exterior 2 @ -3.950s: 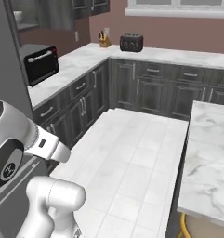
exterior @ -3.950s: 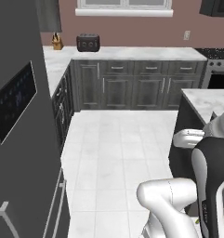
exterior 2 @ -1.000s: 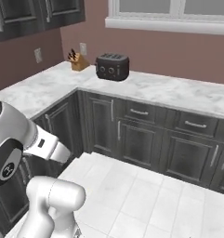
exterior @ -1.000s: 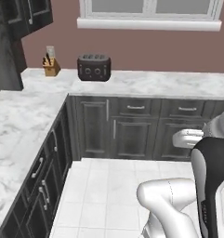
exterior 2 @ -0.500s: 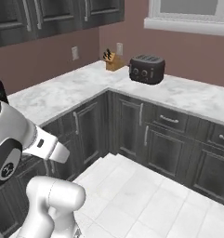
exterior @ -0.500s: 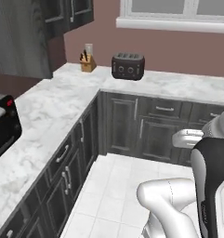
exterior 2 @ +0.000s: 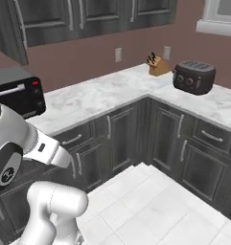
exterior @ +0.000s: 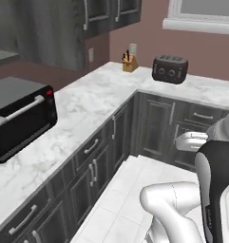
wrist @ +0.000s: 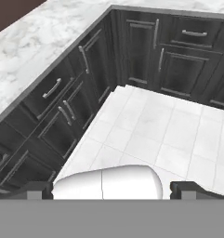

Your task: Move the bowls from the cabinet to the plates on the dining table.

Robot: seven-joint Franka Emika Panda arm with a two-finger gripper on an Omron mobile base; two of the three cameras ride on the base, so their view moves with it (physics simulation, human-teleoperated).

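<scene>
pincer point(wrist: 111, 188): spread wide, nothing held, kept ready for a bowl.
cabinet point(exterior 2: 88, 14): doors shut, bowl on the open shelf beside it.
arm: folded for driving.

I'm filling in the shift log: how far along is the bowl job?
Nothing looks done yet. The tool is open and empty, above the tiled floor. The wall cabinet is shut, above the marble worktop with the toaster and toaster oven. Fetching bowls and placing them all remains.
</scene>
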